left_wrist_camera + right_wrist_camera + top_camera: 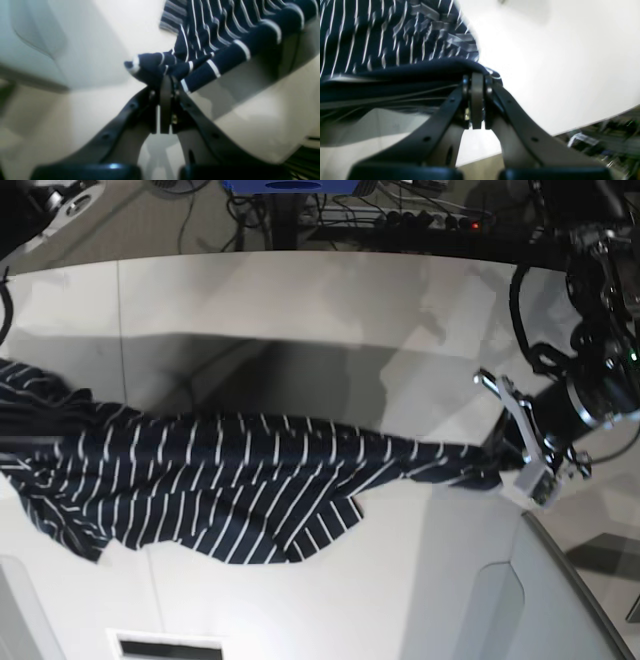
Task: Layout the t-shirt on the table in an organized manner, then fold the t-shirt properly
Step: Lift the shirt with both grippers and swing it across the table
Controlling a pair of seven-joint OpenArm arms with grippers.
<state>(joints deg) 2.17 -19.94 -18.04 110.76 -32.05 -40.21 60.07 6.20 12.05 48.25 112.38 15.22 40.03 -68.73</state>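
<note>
Above the desk (pixel 300 300) I stretch the t-shirt (pixel 200 480), left gripper (pixel 166 82) at three o'clock, right gripper (pixel 476 77) at nine, both clamped on fabric; next, lower it flat.

Lighting is uneven and bright from overhead. The table (pixel 545 62) is washed out to near glare in the right wrist view and reads cream-tinted in the left wrist view. Both wrist views are soft and smeared; the t-shirt (pixel 225 37) stripes are blurred, and near hardware at the bottom edge is out of focus. The base view is sharper, with broad grey shadows across the table behind the cloth.
</note>
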